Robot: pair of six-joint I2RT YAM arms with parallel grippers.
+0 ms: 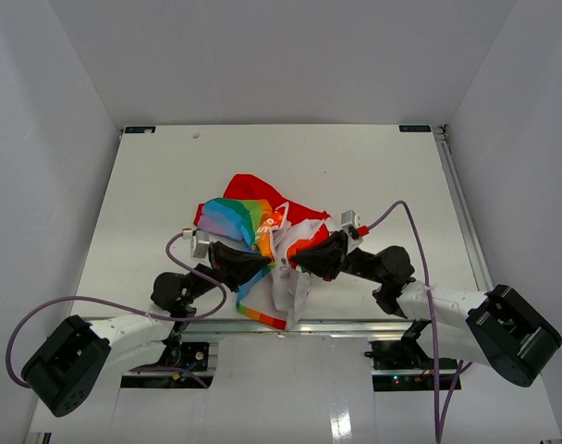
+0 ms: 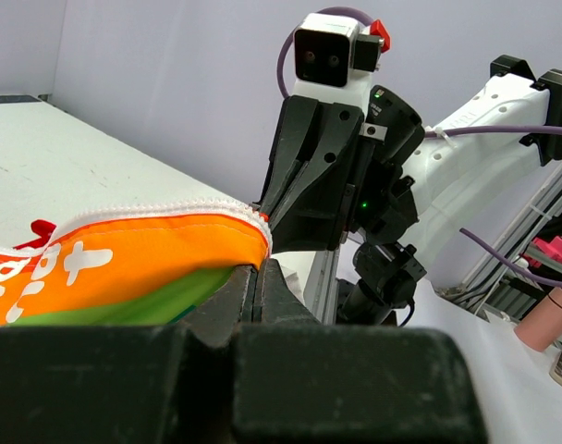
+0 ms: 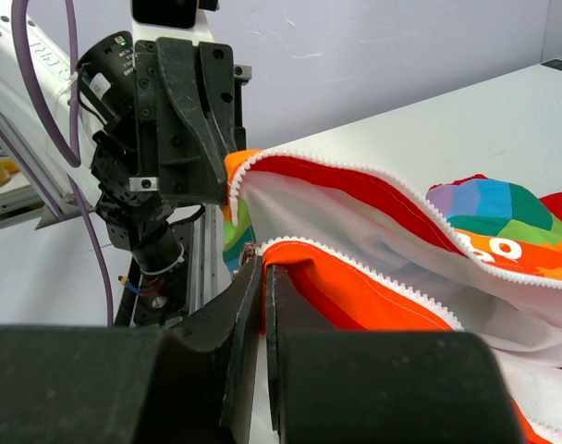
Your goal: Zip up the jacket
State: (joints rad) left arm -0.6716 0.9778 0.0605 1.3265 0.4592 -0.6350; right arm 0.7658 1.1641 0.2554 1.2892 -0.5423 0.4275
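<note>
Looking down from the top camera, I see my left gripper (image 1: 237,266) at the near left, clamped shut on one front edge of the jacket (image 1: 253,220). The jacket is a small rainbow-coloured garment with white lining and red trim. It lies crumpled near the front middle of the white table (image 1: 373,176), between the two arms. To its right, my right gripper (image 1: 311,259) is closed on the other front edge, near its partner. I judge the step in hand to be bringing the two bottom ends of the open zip together; nothing is zipped yet. The next move calls for lining those ends up so one can seat in the other, then for a grip on the slider, which I cannot pick out in any view. Where the grippers meet, the top view shows only bunched cloth. The left wrist camera shows what that hides: my left jaws pinched on orange fabric (image 2: 124,264) just below a row of white zipper teeth (image 2: 152,210). The right wrist camera alone shows both rows of teeth, which spread apart toward the right with white lining (image 3: 355,231) and red trim (image 3: 355,180) between them. It also shows the left gripper holding the end of the upper row.
</note>
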